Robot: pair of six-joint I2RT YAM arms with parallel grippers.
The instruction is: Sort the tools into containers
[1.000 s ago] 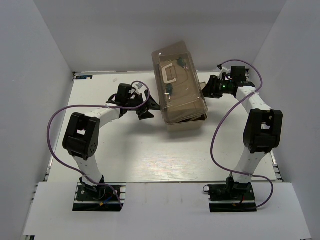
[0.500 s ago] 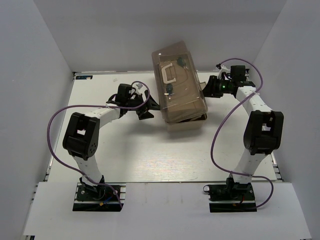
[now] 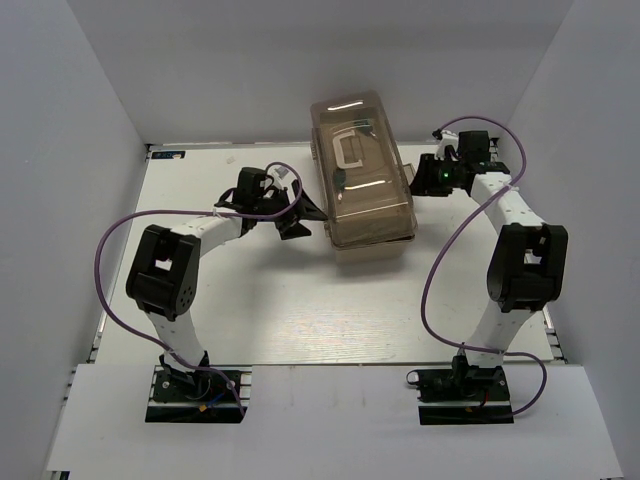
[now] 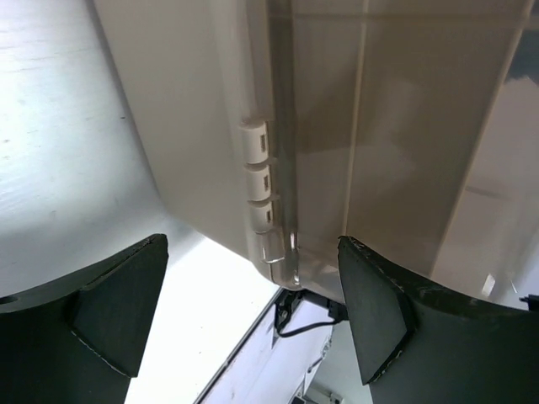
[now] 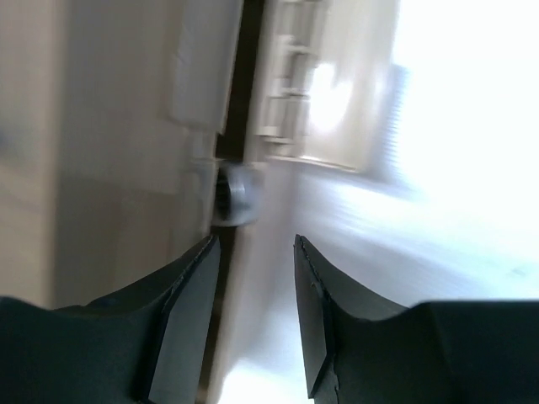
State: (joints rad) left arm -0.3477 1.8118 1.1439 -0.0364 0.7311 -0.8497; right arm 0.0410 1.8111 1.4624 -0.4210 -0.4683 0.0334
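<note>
Lid shifted | left end effector spread wide | right end effector narrowly parted

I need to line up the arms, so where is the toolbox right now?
In the top view the toolbox sits at the far middle of the table, between the left gripper and the right gripper.

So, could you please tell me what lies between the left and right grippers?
The beige toolbox under its translucent brown lid sits between the left gripper and the right gripper, as the top external view shows.
</note>
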